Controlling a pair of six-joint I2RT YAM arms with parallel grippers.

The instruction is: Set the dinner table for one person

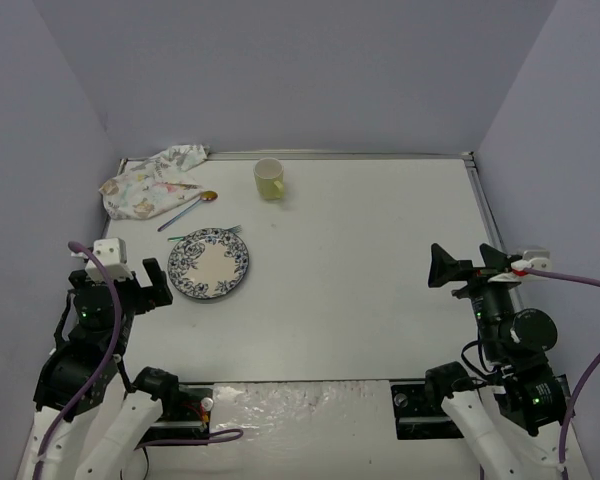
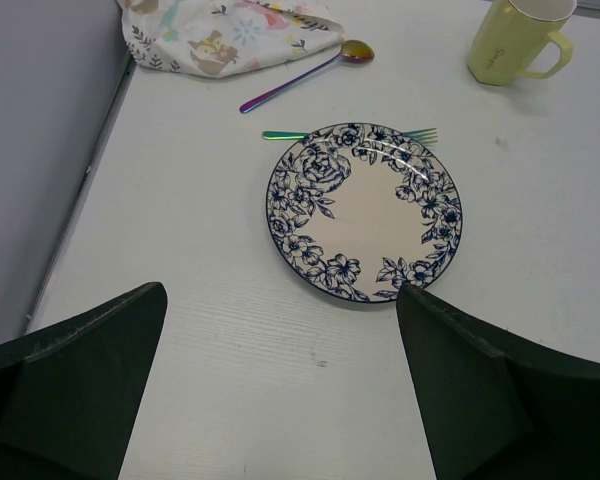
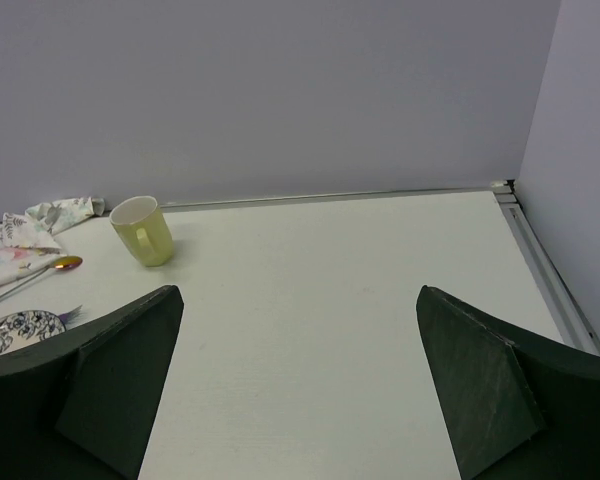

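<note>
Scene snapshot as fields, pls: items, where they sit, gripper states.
plate: blue floral rim, flat on the left part of the table
fork: along the plate's far rim, middle hidden by it
spoon: iridescent, between plate and cloth, apart from the plate
mug: yellow-green, upright, far side
cloth: printed, crumpled, far left corner
left gripper: open, empty, facing the plate
right gripper: open, empty
</note>
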